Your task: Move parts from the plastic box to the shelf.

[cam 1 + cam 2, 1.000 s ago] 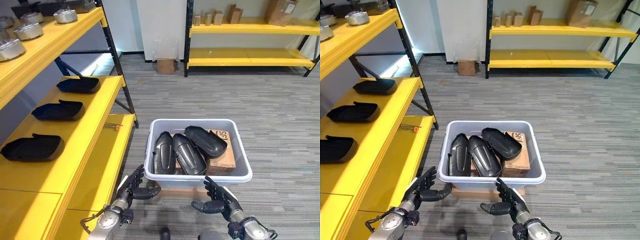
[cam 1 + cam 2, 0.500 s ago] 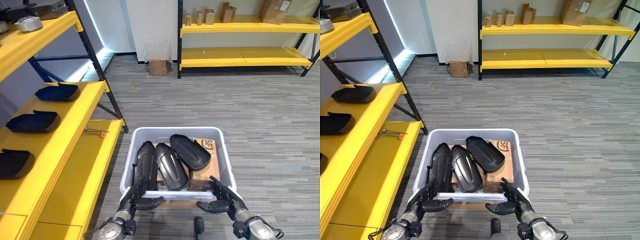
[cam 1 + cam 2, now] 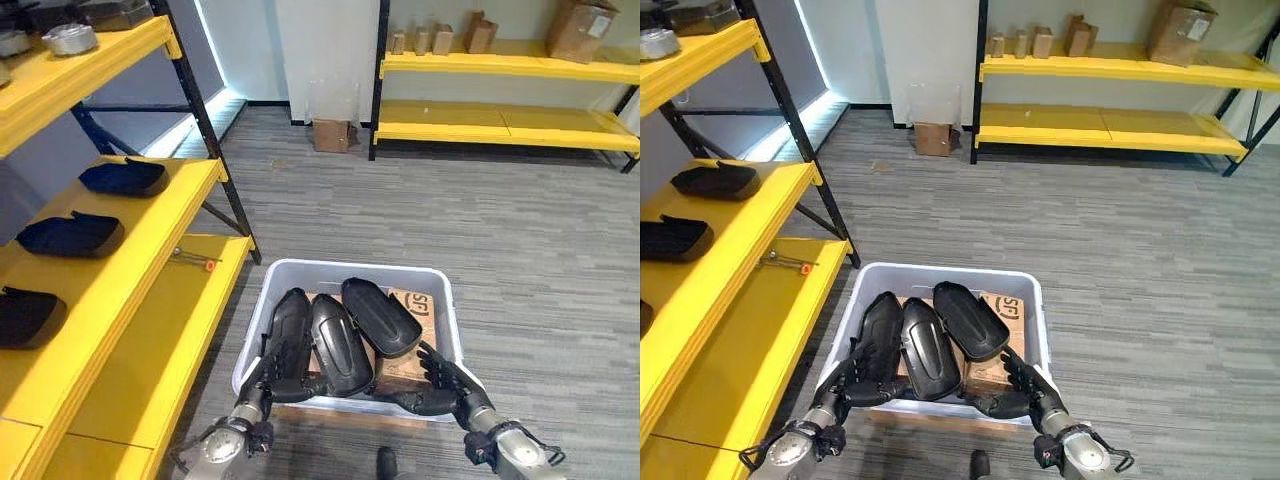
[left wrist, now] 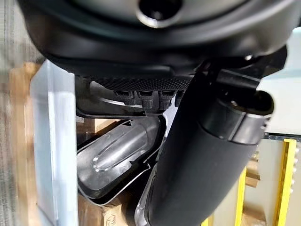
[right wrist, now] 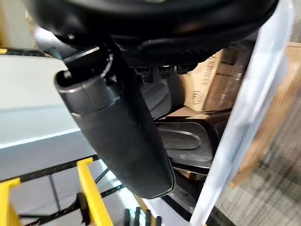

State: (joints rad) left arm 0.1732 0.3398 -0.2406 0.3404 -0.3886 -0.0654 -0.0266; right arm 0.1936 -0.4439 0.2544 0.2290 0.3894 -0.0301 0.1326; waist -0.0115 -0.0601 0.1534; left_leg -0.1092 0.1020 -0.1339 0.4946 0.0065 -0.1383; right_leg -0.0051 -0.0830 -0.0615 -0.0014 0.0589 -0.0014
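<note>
Yellow shelf (image 3: pixel 150 300) at left: smooth painted boards, dark steel uprights; three glossy black shell-shaped parts (image 3: pixel 122 176) lie on middle level.

Left hand (image 3: pixel 268 372) reaches over near rim of box, fingers spread and straight above leftmost part, gripping nothing.

Plastic box (image 3: pixel 345 272) on brown cardboard carton: pale translucent, rounded corners. Inside, three elongated black moulded parts (image 3: pixel 340 342), glossy, long axes running near-to-far, rightmost one angled; brown cardboard carton (image 3: pixel 418 318) beneath.

Right hand (image 3: pixel 434 385) at near right rim, fingers open, empty.
</note>
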